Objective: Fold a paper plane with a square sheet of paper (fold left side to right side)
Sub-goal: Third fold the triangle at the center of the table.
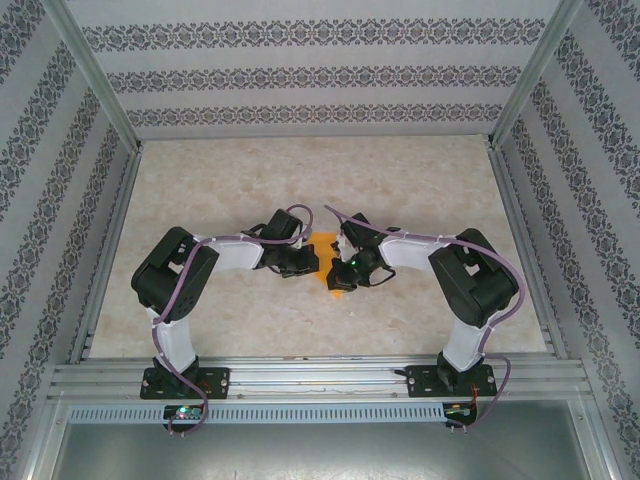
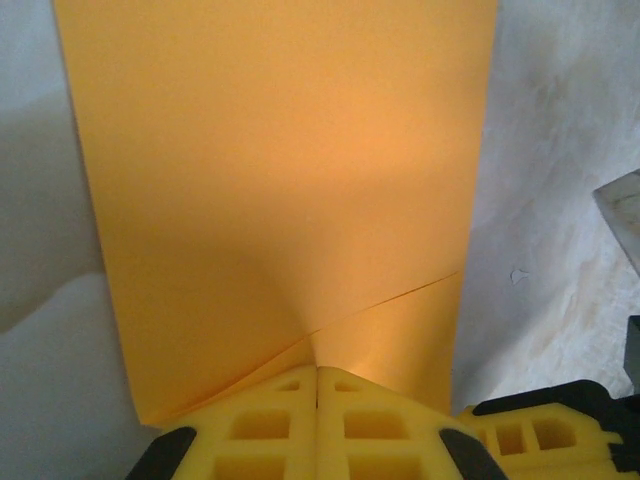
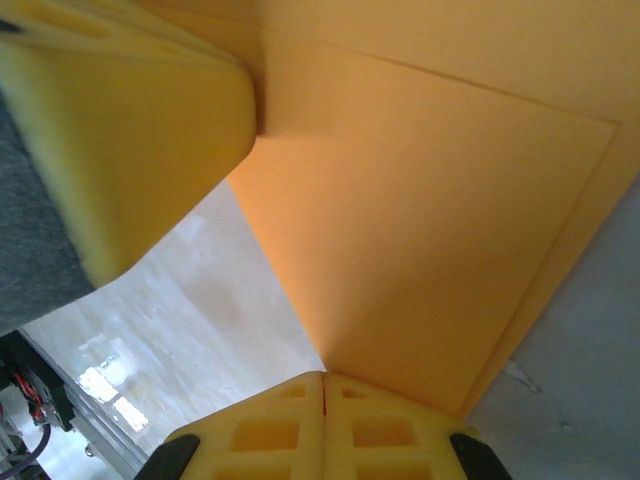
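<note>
The orange paper (image 1: 335, 283) sits at the middle of the pale marbled worktop (image 1: 200, 200), caught between the two arms, which reach in toward each other from either side; from above only small angular pieces of it show past the wrists.

The left jaws are shut tight on it; in the left wrist view the two yellow fingers (image 2: 260, 430) meet with no gap at the near edge of the paper (image 2: 280, 180), which spreads away from them as a broad flat panel. A slanting edge of an upper layer crosses the paper just above the pinch, rising from lower left to the right side, so the sheet lies in more than one layer there. Another pair of yellow fingers (image 2: 520, 435) sits just beside, at the lower right of that view, on the same near edge.

The right jaws are also shut on the paper; in the right wrist view its yellow fingers (image 3: 260, 435) are pressed together over a corner of the paper (image 3: 420, 230), which fans up and away from them. A second layer shows as a thin offset border along the right and upper edges. A large yellow finger (image 3: 130, 120) touches the paper at upper left; the worktop (image 3: 200, 300) shows below it. Whether the far edge of the paper rests on the worktop I cannot tell.
</note>
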You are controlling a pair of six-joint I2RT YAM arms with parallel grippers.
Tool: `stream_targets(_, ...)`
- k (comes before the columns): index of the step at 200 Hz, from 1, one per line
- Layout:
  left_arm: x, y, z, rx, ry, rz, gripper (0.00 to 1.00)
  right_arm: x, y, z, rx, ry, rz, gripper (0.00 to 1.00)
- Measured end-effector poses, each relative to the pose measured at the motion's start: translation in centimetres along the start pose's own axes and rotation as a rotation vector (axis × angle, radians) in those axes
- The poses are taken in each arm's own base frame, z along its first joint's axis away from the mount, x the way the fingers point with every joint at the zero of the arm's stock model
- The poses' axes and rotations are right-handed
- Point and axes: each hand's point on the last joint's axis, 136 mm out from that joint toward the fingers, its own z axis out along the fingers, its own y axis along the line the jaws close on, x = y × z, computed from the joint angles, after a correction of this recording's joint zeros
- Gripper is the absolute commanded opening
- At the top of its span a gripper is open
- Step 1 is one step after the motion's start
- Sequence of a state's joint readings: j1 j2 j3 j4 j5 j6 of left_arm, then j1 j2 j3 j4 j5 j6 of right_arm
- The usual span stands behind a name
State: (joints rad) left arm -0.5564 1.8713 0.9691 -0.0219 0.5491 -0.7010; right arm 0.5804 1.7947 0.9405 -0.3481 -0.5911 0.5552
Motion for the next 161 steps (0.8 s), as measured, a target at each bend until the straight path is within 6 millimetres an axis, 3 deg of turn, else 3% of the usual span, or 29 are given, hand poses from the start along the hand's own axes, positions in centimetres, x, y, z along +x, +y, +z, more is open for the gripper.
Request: stream_targets(161,-0.1,0.1,0.0,-0.005,-0.003,-0.036,0.00,1.0,-0.5,0.2,-0.026,-0.037,-0.013,0.00)
